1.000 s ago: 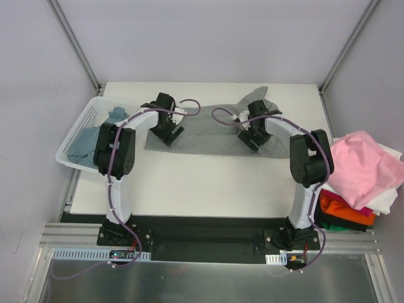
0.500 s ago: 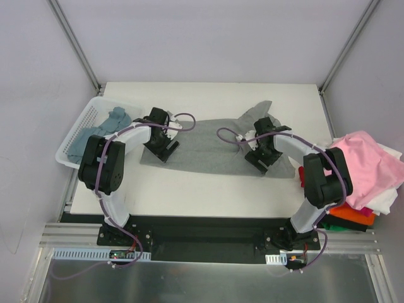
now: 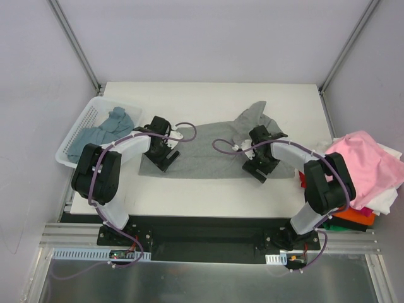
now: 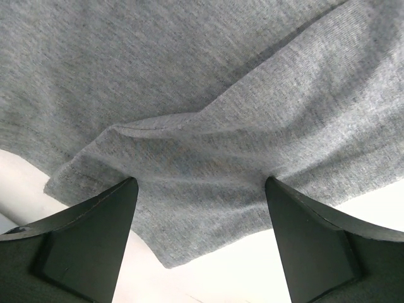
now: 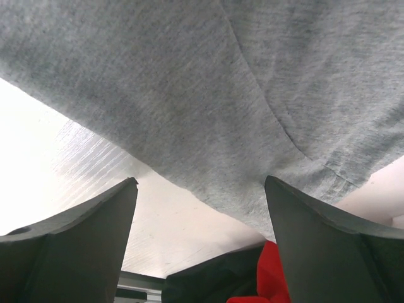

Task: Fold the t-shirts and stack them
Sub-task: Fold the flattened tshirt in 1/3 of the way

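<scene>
Grey tee [image 3: 208, 142] dragged nearer, basket [image 3: 68, 140] alongside

Basket [image 3: 64, 154] lies left of spread tee [image 3: 202, 148], tee heap [image 3: 366, 167] right, seemingly off table [image 3: 208, 192].

- The white table [image 3: 208, 189] carried one grey tee [image 3: 208, 142], spread flat across its middle from left to right, with one sleeve bunched up toward the far right.
- A white slatted basket [image 3: 72, 136] sat on the table's far left corner, overhanging the left edge.
- The near strip of the table showed bare white.
</scene>
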